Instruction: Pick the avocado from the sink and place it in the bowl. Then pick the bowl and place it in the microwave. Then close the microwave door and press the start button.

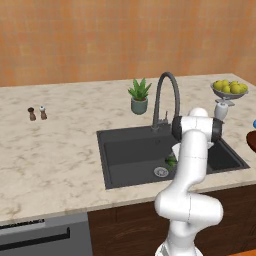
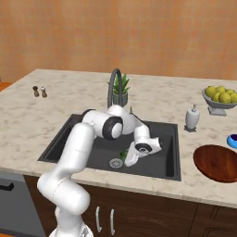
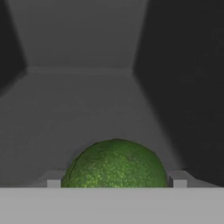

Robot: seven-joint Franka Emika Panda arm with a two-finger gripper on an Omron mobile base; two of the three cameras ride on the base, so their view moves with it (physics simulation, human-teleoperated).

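Observation:
The green avocado point(image 3: 116, 164) lies on the floor of the dark grey sink point(image 1: 130, 150), close to the round drain point(image 1: 161, 172). My gripper point(image 3: 116, 181) reaches down into the basin, and its two fingertips point(image 3: 54, 182) stand at the fruit's sides. From the right base view the avocado point(image 2: 123, 154) peeks out beside the white hand point(image 2: 131, 159). The reddish-brown bowl point(image 2: 217, 163) sits empty on the counter to the right of the sink point(image 2: 157, 162). The microwave, its door and the start button are out of view.
A dark arched faucet point(image 1: 167, 97) and a potted plant point(image 1: 139, 96) stand behind the basin. A soap dispenser point(image 2: 192, 117), a grey bowl of lemons point(image 2: 221, 98) and a blue cup point(image 2: 232, 140) are at the right. Two shakers point(image 1: 37, 113) stand far left.

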